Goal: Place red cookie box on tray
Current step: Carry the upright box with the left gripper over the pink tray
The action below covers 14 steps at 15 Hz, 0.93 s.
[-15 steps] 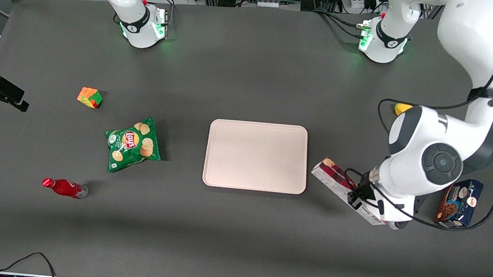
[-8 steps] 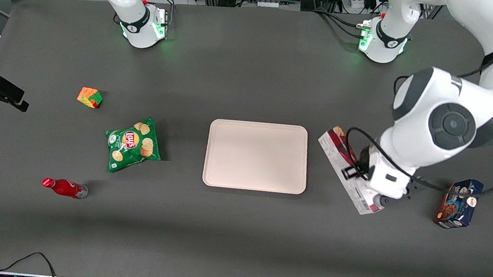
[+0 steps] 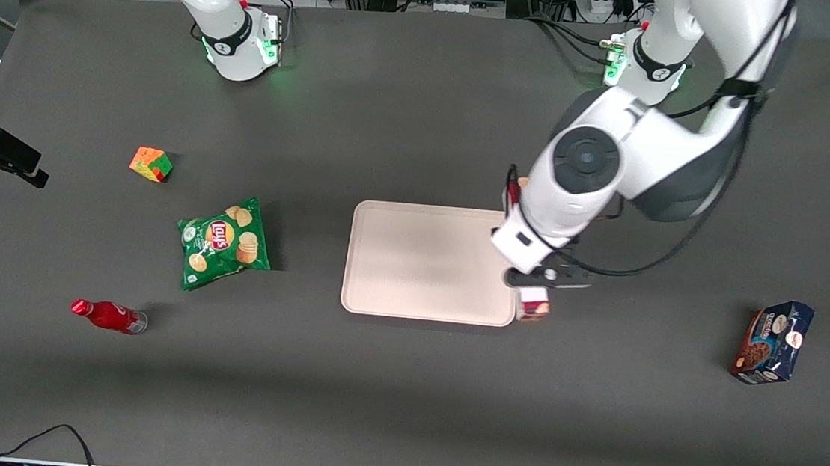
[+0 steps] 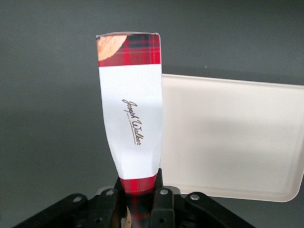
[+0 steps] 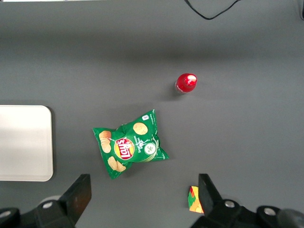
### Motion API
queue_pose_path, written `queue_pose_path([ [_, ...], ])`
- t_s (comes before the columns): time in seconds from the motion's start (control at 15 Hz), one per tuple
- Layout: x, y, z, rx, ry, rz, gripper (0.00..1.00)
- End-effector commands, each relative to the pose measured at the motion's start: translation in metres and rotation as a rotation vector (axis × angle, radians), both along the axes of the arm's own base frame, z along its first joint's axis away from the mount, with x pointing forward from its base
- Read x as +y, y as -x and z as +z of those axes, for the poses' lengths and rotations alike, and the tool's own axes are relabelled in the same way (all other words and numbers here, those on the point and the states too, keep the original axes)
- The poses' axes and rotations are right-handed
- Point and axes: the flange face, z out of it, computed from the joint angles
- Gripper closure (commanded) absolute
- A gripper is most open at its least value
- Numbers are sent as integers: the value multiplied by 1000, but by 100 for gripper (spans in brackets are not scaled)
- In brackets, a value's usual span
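My left gripper [image 3: 540, 280] is shut on the red cookie box [image 3: 533, 304] and holds it in the air. It hangs over the edge of the tray [image 3: 420, 256] that faces the working arm's end. In the front view the wrist hides most of the box; only its ends show, one beside the tray corner nearer the camera, a bit of the other by the far corner. In the left wrist view the box [image 4: 132, 114] sticks out lengthwise from the gripper [image 4: 138, 202], showing red tartan and a white panel. Both fingers [image 4: 164, 202] press its sides. The pale tray [image 4: 228, 137] lies beside and below it, with nothing on it.
A dark blue cookie package [image 3: 773, 343] stands toward the working arm's end. Toward the parked arm's end lie a green chips bag [image 3: 225, 243], a colour cube [image 3: 151, 163] and a red bottle [image 3: 107, 316]. The right wrist view shows a tray corner [image 5: 23, 142].
The left arm has lifted the red cookie box off the table near the blue package and carried it sideways to the tray's edge. The box has also turned in the air.
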Motion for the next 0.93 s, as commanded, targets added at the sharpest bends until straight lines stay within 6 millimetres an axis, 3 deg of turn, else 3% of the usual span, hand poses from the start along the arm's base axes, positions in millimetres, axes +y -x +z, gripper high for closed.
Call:
queue_pose_path([
  [0.0,-13,17,-46,-31,7,-51,78],
  [0.33,-19,22,-96,-44,43,-72,81],
  [0.87,-15,42,-148,-57,51,-110,84],
])
